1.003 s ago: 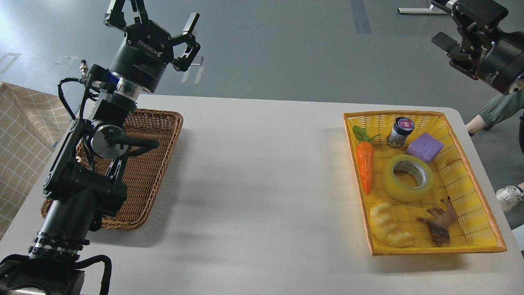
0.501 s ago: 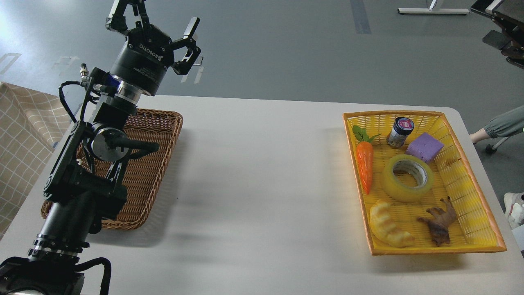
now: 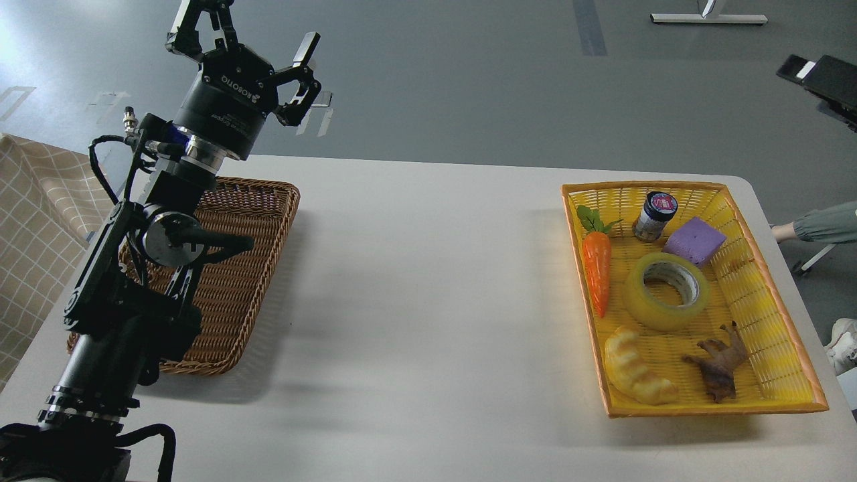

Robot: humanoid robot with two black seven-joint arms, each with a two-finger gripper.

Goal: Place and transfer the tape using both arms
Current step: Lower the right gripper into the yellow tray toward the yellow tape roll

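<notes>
The tape [image 3: 667, 290] lies flat in the yellow basket [image 3: 770, 304] on the right side of the white table [image 3: 428, 294], its grey-white core facing up. It sits between the toy carrot [image 3: 596, 266] on its left and the basket's right wall, with the purple block [image 3: 694, 241] and the small dark jar [image 3: 654, 215] just behind it, and the bread crescent [image 3: 635, 368] and brown animal figure [image 3: 720, 365] nearer the front. None of these has shifted since the earlier frames.

The left gripper [image 3: 248, 30] is raised above the far end of the brown wicker tray [image 3: 248, 268], its fingers spread wide and holding nothing. Compared with half a second ago it has edged slightly left and down.

On the right, the black gripper that stood plainly at the top corner a second ago has drawn back almost out of frame; only a dark flat piece [image 3: 820, 77] remains at the right edge, possibly part of that arm, and whether its fingers are apart cannot be told.
</notes>
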